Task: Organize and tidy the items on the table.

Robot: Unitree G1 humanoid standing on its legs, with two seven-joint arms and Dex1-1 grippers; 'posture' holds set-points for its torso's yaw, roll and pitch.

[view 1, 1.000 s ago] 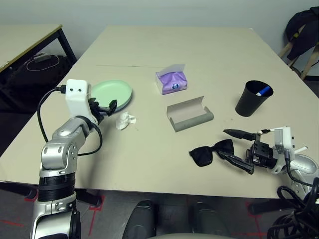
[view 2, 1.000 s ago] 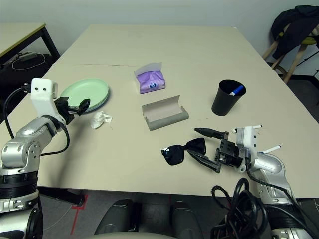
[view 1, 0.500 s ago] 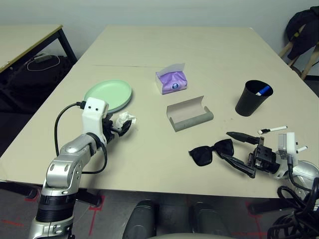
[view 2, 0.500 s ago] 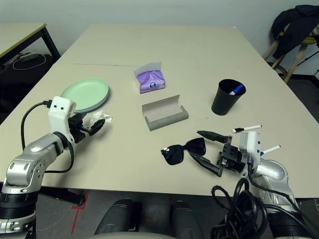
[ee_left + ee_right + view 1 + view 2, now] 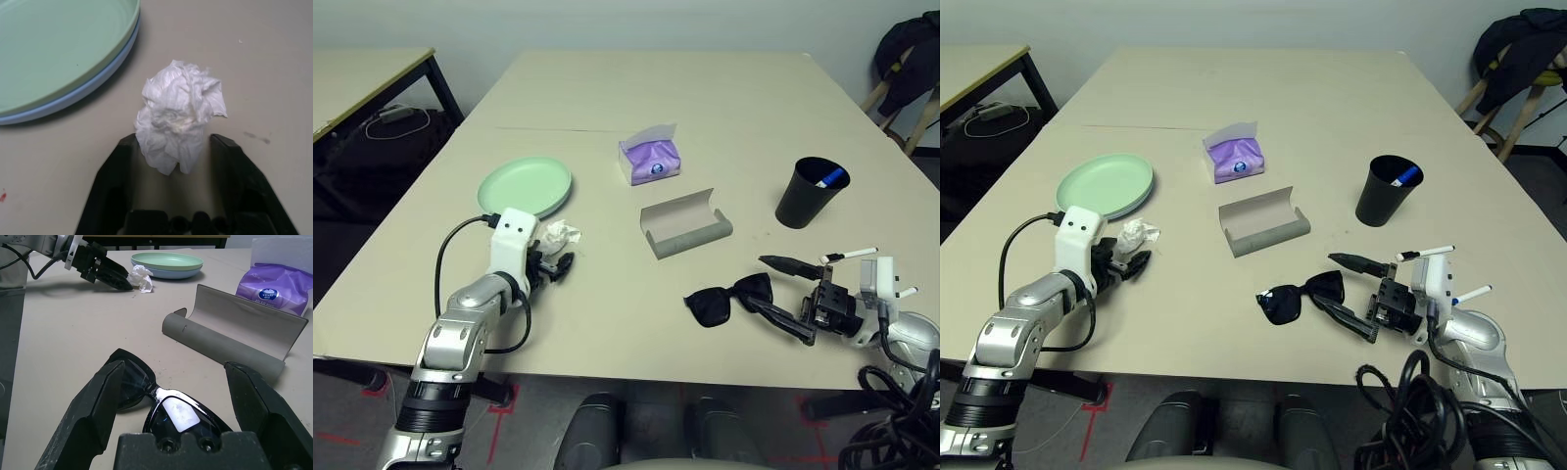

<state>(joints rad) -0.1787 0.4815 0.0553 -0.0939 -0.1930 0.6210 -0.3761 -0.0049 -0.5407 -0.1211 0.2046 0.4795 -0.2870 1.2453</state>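
From the head camera you see the beige table (image 5: 724, 88) with the stacked plates (image 5: 526, 186), mint green over pale blue, at about 10 o'clock from the table's middle. The crumpled tissue (image 5: 560, 234) lies just beside the plates' near rim, and your left gripper (image 5: 555, 265) sits right at it. The purple tissue pack (image 5: 649, 160) is at 12 o'clock, the open grey glasses case (image 5: 684, 228) just nearer you, and the black cup (image 5: 812, 192) at 2 o'clock (a blue-capped marker stands inside it). The black sunglasses (image 5: 728, 298) lie at 5 o'clock, with your right gripper (image 5: 775, 293) at their right end.

In the left wrist view, the fingers (image 5: 109, 183) flank the lower part of the tissue, part-way closed around it, with small gaps visible; you cannot tell whether they grip it.

In the right wrist view, the fingers (image 5: 95, 404) stand wide apart, released, with the sunglasses on the table between them; the case, the pack, the plates and the left gripper lie beyond.
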